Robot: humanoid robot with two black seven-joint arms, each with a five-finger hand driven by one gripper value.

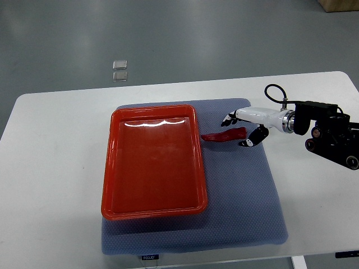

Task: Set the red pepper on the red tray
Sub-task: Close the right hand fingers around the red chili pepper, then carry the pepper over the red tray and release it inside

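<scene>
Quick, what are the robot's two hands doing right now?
Right hand: fingers half open around the end of the red pepper, not yet gripping it, beside the red tray.
Left hand: not in the picture.

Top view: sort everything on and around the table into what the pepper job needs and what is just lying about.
Needed:
- red pepper, on the mat beside the tray
- red tray
- right hand, at the pepper

Lying about:
- blue mat beneath both
- white table
- two small clear squares on the floor
</scene>
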